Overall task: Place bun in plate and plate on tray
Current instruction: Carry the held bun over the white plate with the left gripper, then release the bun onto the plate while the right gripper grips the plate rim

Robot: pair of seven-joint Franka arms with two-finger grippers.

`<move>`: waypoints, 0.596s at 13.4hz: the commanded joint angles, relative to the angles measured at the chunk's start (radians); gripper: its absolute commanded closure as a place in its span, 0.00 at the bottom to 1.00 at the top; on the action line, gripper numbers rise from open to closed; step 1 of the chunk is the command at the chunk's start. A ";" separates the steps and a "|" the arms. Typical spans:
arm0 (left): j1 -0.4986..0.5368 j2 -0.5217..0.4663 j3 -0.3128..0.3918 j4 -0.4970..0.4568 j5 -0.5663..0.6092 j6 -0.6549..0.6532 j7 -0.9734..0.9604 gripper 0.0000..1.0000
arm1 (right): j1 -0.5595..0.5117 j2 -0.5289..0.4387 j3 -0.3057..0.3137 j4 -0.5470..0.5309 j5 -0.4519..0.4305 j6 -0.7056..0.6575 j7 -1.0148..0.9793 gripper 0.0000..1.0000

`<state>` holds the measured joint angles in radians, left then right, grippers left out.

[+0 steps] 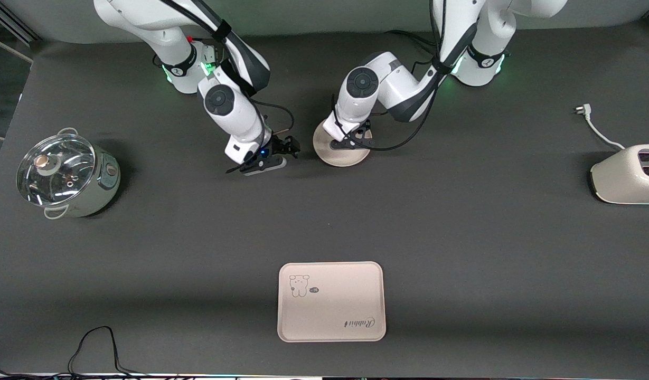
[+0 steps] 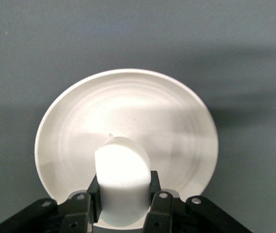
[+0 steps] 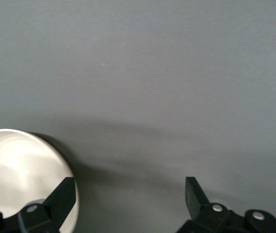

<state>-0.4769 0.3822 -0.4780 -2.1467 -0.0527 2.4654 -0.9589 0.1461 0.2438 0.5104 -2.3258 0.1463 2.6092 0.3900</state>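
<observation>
From the front, the left end effector (image 1: 350, 138) hung over the plate (image 1: 341, 154), far up the dark tabletop (image 1: 461, 237) from the tray (image 1: 330, 302). Left wrist view: its fingers (image 2: 158, 206) clamped the smooth half-round bun (image 2: 122, 182) above the matte, shallow dish (best lowered to the centre before letting go). Right wrist view: the right end effector (image 3: 128, 196) waited beside the plate, fingers apart.

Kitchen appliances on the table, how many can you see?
2. A pot with a glass lid stands at the right arm's end of the table; a cream toaster sits at the left arm's end, partly cut off by the front view's edge.
</observation>
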 commanded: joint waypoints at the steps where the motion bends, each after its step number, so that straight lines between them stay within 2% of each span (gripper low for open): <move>1: -0.031 0.023 0.013 -0.002 0.088 0.015 -0.099 0.59 | -0.019 -0.012 -0.012 0.000 0.065 -0.024 -0.077 0.00; 3: -0.032 0.052 0.013 -0.002 0.123 0.049 -0.127 0.56 | -0.002 -0.008 -0.007 0.000 0.131 -0.018 -0.079 0.00; 4: -0.035 0.059 0.013 -0.002 0.125 0.066 -0.139 0.51 | 0.018 -0.003 -0.007 0.000 0.153 -0.014 -0.079 0.00; 5: -0.035 0.064 0.013 -0.001 0.125 0.066 -0.144 0.34 | 0.023 0.005 -0.006 -0.001 0.154 -0.012 -0.079 0.00; 6: -0.032 0.060 0.013 -0.001 0.125 0.064 -0.149 0.10 | 0.023 0.017 -0.006 -0.003 0.154 -0.012 -0.080 0.00; 7: -0.029 0.055 0.013 -0.001 0.125 0.054 -0.174 0.02 | 0.030 0.032 -0.006 -0.006 0.154 -0.002 -0.083 0.00; 8: -0.031 0.046 0.013 -0.002 0.125 0.049 -0.184 0.01 | 0.048 0.049 -0.006 -0.013 0.154 0.030 -0.082 0.00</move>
<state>-0.4934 0.4480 -0.4747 -2.1488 0.0533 2.5220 -1.0910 0.1733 0.2589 0.5064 -2.3333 0.2731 2.5999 0.3338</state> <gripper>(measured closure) 0.260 0.000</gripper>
